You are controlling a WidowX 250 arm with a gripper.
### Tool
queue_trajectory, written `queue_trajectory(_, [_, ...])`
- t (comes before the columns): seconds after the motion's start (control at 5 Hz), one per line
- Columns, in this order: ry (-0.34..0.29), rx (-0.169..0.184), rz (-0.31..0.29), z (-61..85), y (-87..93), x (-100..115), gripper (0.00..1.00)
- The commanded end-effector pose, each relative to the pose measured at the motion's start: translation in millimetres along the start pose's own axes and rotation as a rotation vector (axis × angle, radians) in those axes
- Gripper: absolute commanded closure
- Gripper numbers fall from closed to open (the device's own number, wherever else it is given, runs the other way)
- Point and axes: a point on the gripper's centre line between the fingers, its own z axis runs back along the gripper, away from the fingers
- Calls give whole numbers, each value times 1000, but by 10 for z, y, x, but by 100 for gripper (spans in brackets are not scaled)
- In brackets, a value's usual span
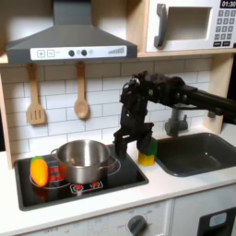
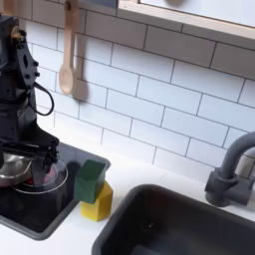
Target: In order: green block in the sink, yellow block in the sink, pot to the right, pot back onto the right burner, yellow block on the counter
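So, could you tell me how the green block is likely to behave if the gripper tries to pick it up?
The green block looks rigid with flat faces, so it should grip firmly and is unlikely to roll. It seems to sit stacked on the yellow block, so a sideways nudge might slide it off or drag both. Being small, it is probably light.
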Motion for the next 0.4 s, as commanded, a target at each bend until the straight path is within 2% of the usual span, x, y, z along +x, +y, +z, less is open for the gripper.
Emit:
queue_trajectory(0.0, [1,-10,10,-8,-69,-3,0])
queue_trajectory(0.2, [6,-26,19,-54,-127,29,0])
